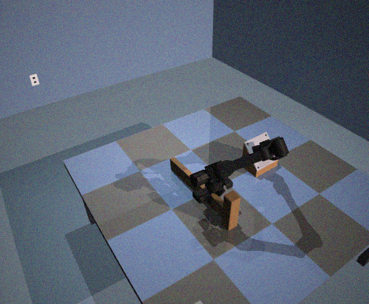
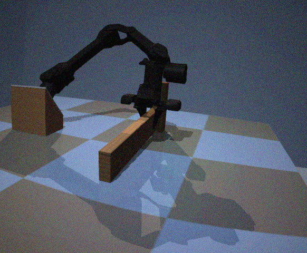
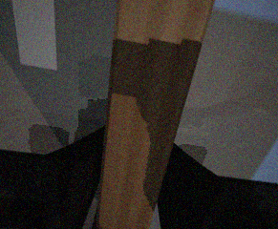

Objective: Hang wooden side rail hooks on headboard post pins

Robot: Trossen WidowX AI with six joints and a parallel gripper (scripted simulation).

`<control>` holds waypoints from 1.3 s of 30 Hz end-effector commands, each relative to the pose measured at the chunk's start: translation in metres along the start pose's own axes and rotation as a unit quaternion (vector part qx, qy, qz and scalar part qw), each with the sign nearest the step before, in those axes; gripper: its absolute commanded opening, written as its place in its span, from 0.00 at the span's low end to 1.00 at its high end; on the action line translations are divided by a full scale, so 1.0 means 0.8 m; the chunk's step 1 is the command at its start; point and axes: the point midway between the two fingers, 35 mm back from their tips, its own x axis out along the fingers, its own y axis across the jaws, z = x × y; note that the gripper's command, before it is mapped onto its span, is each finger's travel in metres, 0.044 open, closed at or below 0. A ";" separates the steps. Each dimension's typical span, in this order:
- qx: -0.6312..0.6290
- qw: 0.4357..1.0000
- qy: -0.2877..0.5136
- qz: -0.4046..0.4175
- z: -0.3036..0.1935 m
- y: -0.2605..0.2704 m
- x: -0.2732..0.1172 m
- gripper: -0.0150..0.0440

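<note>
Where I stand, with the arm [image 1: 240, 163] [image 2: 84, 52] reaching out from its wedge-shaped mount [image 1: 265, 168] [image 2: 28, 110], the wooden side rail [image 1: 181, 166] [image 2: 128, 138] [image 3: 129, 124] runs across the counter [image 1: 160, 239] [image 2: 230, 185] toward the upright headboard post [image 1: 233, 211] [image 2: 164, 119]. Its near end in the exterior view looks low, at or just above the counter; I can't tell which. The other end comes right up to the post, but hooks, pins and slot are all hidden from me, so whether anything is seated I can't say.

I'd judge the rail stiff and solid, fairly heavy for so slim an arm, and not at all fragile. Being long, it would likely swing or dip if pinched off balance. The smooth-looking flat sides are the place to take it, toward the post end, where the hooks can be steered and the far end left to the counter.

That is roughly where the tool [image 1: 207, 192] [image 2: 149, 115] [image 3: 133, 131] has it: pointing down, straddling the top edge, its fingers partway apart and closed firmly on the rail's two sides. I'd want the hooks proven down on their pins before it lets go.
</note>
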 end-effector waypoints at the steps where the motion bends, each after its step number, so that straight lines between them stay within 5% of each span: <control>1: -0.001 1.000 0.004 0.003 -0.001 0.001 0.000 0.25; 29: -0.001 1.000 0.004 0.003 -0.001 0.002 0.005 0.25; 39: 0.002 1.000 0.001 0.001 0.000 0.000 0.004 0.70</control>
